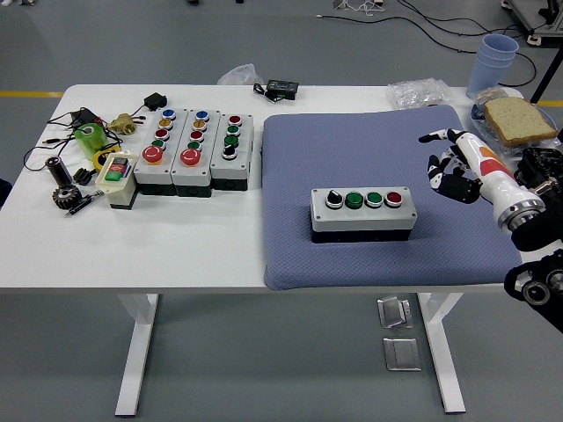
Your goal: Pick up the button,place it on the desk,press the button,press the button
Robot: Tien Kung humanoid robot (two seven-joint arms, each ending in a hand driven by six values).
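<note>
We see the grey rectangular four-button control box (361, 212) sitting flat on the blue-grey textured fabric mat (352, 149), toward the mat's near edge, right of centre on the white counter (202, 251). Placement looks done; the box is square to the counter's near edge with its button faces up, so presses can come straight down.

The white-and-orange right robot hand (450, 164) is above the mat's right side, apart from the box, fingers spread and released, holding nothing. Palm faces roughly toward the box. We judge it has just let go of the box and is moving away. The left robot hand is not in view.

Box: matte plastic shell, light top, darker base. Round buttons in a row along the top: black-and-white, two green, red at the right end. The soft woven mat probably keeps the box from sliding under a press.

Far-left area of the counter holds three similar grey multi-button boxes (195, 149) side by side, plus a small yellow-and-white switch box (115, 173), a green tape roll (89, 139) and loose black cables (53, 141). Far-right corner: a slice of bread (517, 120) and stacked pale blue plastic cups (493, 61).

Risk as we judge it: an off-centre press on the end button could tip or skid the box.
</note>
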